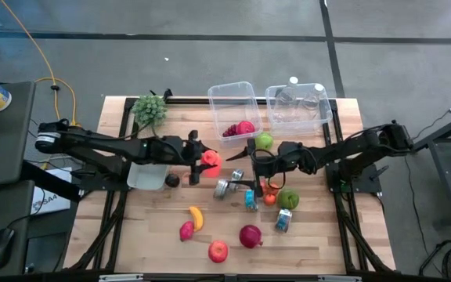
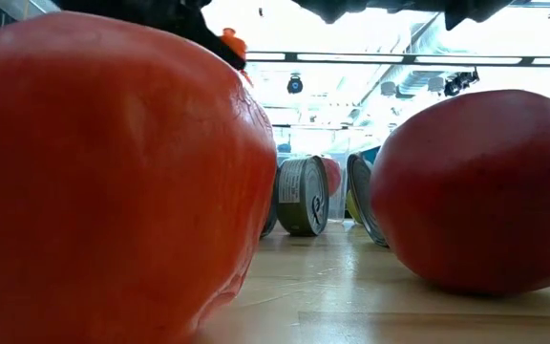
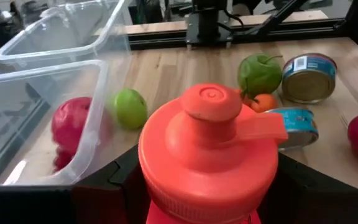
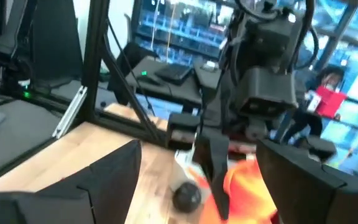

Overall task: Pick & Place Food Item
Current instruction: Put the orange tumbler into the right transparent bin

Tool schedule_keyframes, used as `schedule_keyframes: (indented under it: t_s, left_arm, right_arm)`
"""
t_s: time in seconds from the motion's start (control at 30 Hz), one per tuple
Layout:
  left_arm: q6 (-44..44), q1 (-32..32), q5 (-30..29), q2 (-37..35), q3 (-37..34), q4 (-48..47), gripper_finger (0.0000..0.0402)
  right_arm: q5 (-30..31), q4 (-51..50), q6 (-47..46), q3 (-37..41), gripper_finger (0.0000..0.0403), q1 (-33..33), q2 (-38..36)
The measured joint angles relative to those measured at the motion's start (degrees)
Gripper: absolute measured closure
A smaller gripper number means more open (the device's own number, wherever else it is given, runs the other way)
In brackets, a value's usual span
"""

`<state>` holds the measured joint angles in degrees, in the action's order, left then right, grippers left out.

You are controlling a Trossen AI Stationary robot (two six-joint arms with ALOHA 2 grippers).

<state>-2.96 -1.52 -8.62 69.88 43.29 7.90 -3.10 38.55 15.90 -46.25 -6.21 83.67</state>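
My left gripper [image 1: 198, 160] pinched a smooth orange-red plastic bottle with a round flip cap [image 3: 209, 152], fingers half spread around its body, held over the wooden slat table [image 1: 312, 235] near the clear plastic bin [image 1: 235, 110]. Bottle's long axis ran across my fingers, cap pointing up and toward the wrist. My right gripper [image 1: 253, 160] hung open, holding nothing, beside a green apple [image 1: 265, 141].

Robotics lab: wooden bench [image 1: 312, 243] on metal frame, concrete floor [image 1: 210, 55], cables [image 1: 41, 55], monitors [image 4: 185, 25] behind.
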Motion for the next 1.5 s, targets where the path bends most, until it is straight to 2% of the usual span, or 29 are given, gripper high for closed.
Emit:
schedule_keyframes:
  t_s: [0.17,0.33,0.4,0.5,0.63,0.8,1.17,1.5]
  left_arm:
    - [-1.46,-0.27,-0.16,4.99,4.59,-0.39,0.0198]
    - [-3.53,-0.24,-0.15,7.00,7.80,-3.01,0.0197]
    - [-3.69,-0.24,-0.11,6.95,8.07,-2.86,0.0197]
    - [-3.85,-0.25,-0.09,6.82,8.09,-3.00,0.0197]
    - [-5.18,-0.27,-0.05,6.80,8.09,-3.07,0.0197]
    - [-5.25,-0.27,-0.06,6.80,8.09,-2.94,0.0197]
    - [-5.28,-0.11,0.10,6.78,8.06,-2.43,0.0197]
    - [-5.38,0.26,-0.09,6.69,7.80,-2.96,0.0197]
  right_arm:
    - [1.73,4.87,1.86,-0.12,0.0096,0.36,3.71]
    - [12.31,8.81,4.01,-0.77,0.0096,0.38,6.83]
    - [13.81,8.16,4.41,-0.98,0.0096,0.62,6.88]
    - [11.44,8.16,3.50,-1.13,0.0096,1.35,6.87]
    - [11.56,8.46,0.14,-1.13,0.0096,2.57,6.88]
    - [4.12,8.06,-0.87,-1.13,0.0116,4.86,6.85]
    - [2.83,9.25,4.07,-1.17,0.0214,5.96,8.36]
    - [2.54,8.20,4.94,-4.56,0.0226,6.22,11.95]
